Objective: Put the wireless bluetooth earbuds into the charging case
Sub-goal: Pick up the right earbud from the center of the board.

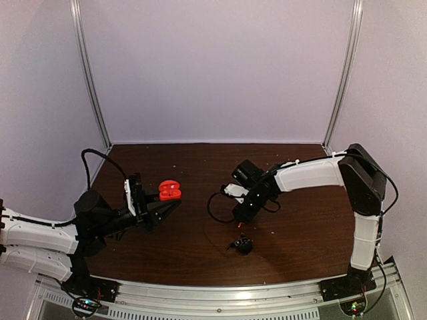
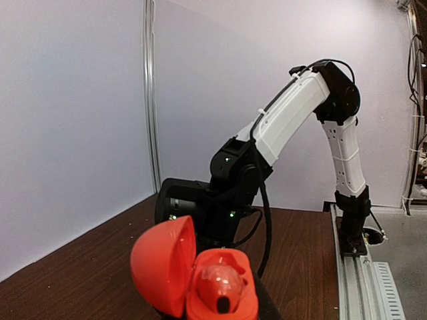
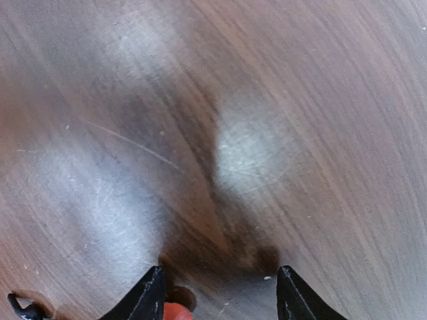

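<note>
My left gripper [image 1: 165, 200] is shut on an open red-orange charging case [image 1: 169, 191] and holds it above the table's left side. In the left wrist view the case's lid [image 2: 162, 267] is swung open to the left, and one red-orange earbud [image 2: 220, 288] sits in the base [image 2: 200, 308]. My fingers there are hidden under the case. My right gripper [image 1: 241, 215] is open, pointing down close to the table. In the right wrist view its fingertips [image 3: 151, 293] stand wide apart, and a second red-orange earbud [image 3: 175, 312] lies on the wood just inside the left one, cut off by the frame edge.
A black round case [image 1: 242, 247] lies on the table near the front, just below my right gripper. A black object [image 3: 20, 307] shows at the bottom left corner of the right wrist view. White walls enclose the brown table [image 1: 300, 227] at the back and sides.
</note>
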